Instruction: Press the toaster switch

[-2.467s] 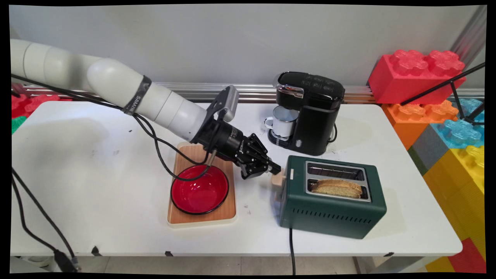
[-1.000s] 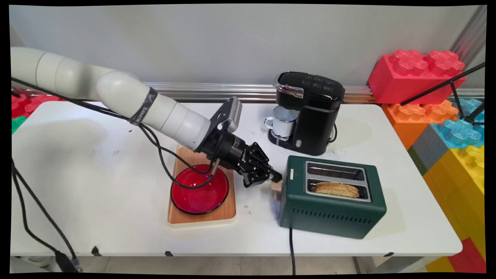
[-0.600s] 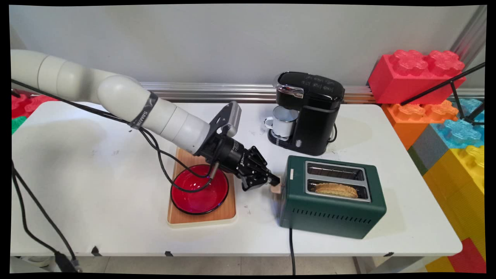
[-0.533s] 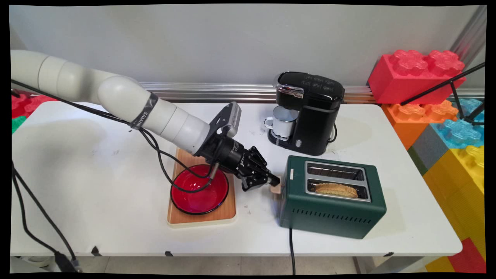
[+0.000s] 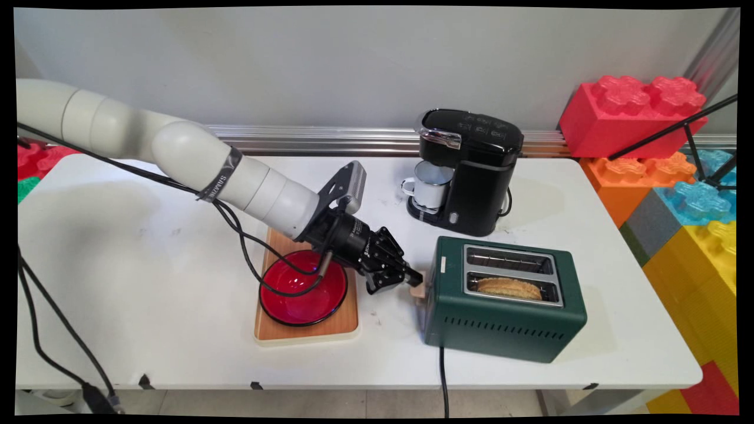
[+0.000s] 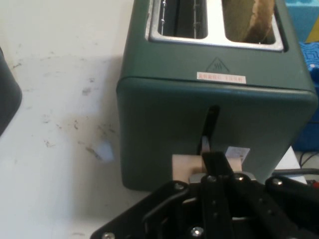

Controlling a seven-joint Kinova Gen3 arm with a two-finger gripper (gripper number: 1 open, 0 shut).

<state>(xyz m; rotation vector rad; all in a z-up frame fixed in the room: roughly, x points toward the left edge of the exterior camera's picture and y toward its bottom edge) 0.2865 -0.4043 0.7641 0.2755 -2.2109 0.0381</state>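
Note:
A dark green toaster [image 5: 506, 318] stands right of centre on the white table, with a slice of bread [image 5: 509, 287] sunk low in its near slot. My gripper [image 5: 415, 275] is shut, its tips pressed onto the top of the tan lever [image 5: 418, 291] at the toaster's left end. In the hand view the joined fingertips of the gripper [image 6: 215, 162] sit on the lever [image 6: 183, 167], near the bottom of the slot in the toaster [image 6: 164, 124]. The bread [image 6: 259, 20] shows in the right-hand slot; the other slot is empty.
A red bowl [image 5: 303, 288] on a wooden tray [image 5: 344, 321] lies just left of the gripper, under the wrist. A black coffee machine [image 5: 471, 171] with a white mug [image 5: 433, 182] stands behind the toaster. Large toy bricks [image 5: 636, 112] flank the table's right side. The toaster's cord [image 5: 443, 377] hangs off the front edge.
The gripper has moved down, pushing the tan lever lower. The bread, which stood above the slot 2.5 s ago, has sunk into the toaster.

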